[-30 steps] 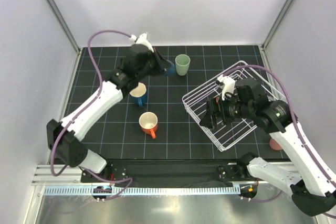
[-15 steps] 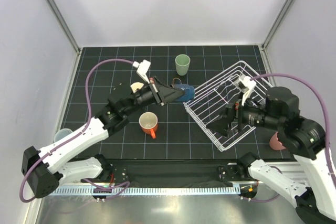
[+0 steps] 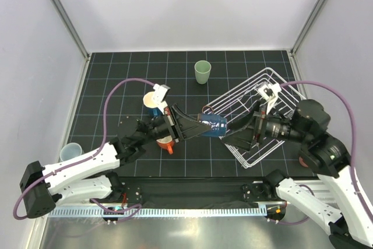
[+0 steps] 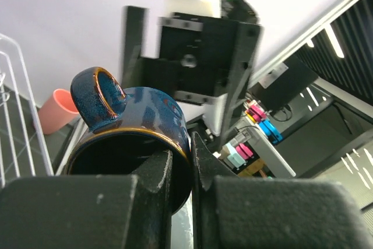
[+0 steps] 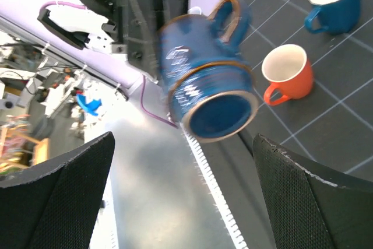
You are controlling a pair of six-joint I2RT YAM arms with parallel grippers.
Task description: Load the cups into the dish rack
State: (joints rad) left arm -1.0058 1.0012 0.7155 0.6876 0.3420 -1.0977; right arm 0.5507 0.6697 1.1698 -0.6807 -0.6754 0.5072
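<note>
The left gripper [image 3: 199,126] pinches the rim of a glossy navy-blue ceramic mug [image 3: 213,125]. In the left wrist view one finger [image 4: 156,180] sits inside the mouth and the other presses the outer wall, so the jaws are nearly together with only the mug's wall between them. The mug [image 4: 140,122] is off the table and lies on its side with its handle uppermost. Its mouth faces 9 o'clock and its base 3 o'clock.

It hangs near the middle of the black gridded mat [image 3: 116,74], just at the 9 o'clock edge of the white wire dish rack [image 3: 234,90], which stands askew on the 3 o'clock side of the mat.

The right gripper [image 3: 240,133] is over the rack and points toward 9 o'clock at the mug's base. Its jaws are spread wide and hold nothing. In the right wrist view the base of the mug [image 5: 208,83] sits between and beyond the two black fingers [image 5: 58,202], apart from them.

- An orange mug with a cream interior [image 5: 285,74] stands upright below the left arm.
- A blue mug with a cream interior [image 3: 154,103] stands at its 11 o'clock.
- A pale green tumbler [image 3: 202,72] stands at the mat's 12 o'clock.
- A pale bluish cup [image 3: 70,151] sits at 8 o'clock, at the edge on the mat.
- A pink cup [image 4: 55,118] shows beyond the rack's wires in the left wrist view.
</note>
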